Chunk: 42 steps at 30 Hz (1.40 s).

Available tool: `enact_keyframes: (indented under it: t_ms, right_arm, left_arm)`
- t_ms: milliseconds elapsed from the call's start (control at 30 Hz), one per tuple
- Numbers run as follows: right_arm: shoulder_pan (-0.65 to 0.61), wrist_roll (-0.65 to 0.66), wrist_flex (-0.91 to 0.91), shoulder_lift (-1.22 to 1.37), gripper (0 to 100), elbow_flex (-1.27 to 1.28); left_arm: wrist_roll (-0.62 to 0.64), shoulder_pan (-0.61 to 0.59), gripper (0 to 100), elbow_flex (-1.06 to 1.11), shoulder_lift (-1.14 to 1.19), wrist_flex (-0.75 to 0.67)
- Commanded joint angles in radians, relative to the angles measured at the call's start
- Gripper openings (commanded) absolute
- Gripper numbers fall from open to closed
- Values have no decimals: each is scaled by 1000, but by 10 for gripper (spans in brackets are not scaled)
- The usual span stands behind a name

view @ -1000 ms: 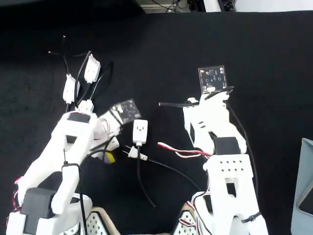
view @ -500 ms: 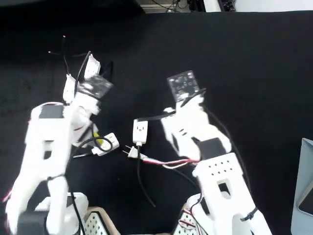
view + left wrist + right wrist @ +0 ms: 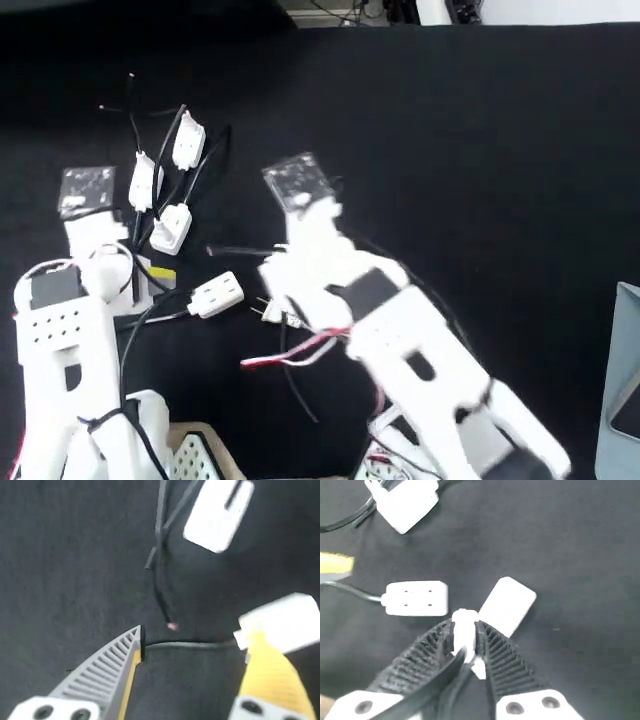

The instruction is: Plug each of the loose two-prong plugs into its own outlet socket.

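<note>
Overhead and wrist views of a two-arm plugging station. The black table cloth (image 3: 480, 150) fills the high view, and both white arms enter from its lower edge. The right arm (image 3: 400, 330) runs from the lower right to the frame's centre. The left arm (image 3: 60, 330) stands at the lower left.

The left gripper (image 3: 192, 639) has its grey and yellow fingers spread wide. Nothing lies between them except a black cable (image 3: 200, 642) crossing the cloth.

The right gripper (image 3: 464, 624) has its black ridged fingers pressed together on a small white plug (image 3: 464, 632) at the lower centre of its wrist view. The prongs are hidden.

A plain white block (image 3: 507, 605) lies just beside the fingertips, right of centre. Its face is unseen, so it cannot be confirmed as a socket. The outlet socket (image 3: 415, 598), left of centre, shows empty slots and lies near the plug without touching it.

A cluster of three white units (image 3: 170, 228) with black leads lies at the upper left of the high view. Whether any of them already carries a plug cannot be told.

Progress, as judged: one plug is grasped but not inserted, and at least one socket is vacant. Aligning and seating the prongs is yet to be done, so the task appears to be at an early or middle stage.
</note>
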Motion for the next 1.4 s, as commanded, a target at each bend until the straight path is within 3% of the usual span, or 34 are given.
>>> enact_keyframes:
  t_ms: [0, 433, 1200, 1367]
  right_arm:
    - [-115, -103, 12, 182, 12, -157]
    - [-149, -121, -226, 427, 12, -197]
    - [-155, -112, -224, 605, 12, -259]
    - [-164, -38, -233, 676, 12, -265]
  left_arm:
    - [80, -73, 325, 67, -37, -135]
    - [97, -101, 325, 205, -115, -242]
    - [95, -96, 325, 222, -117, -244]
    - [95, -96, 325, 222, -117, -244]
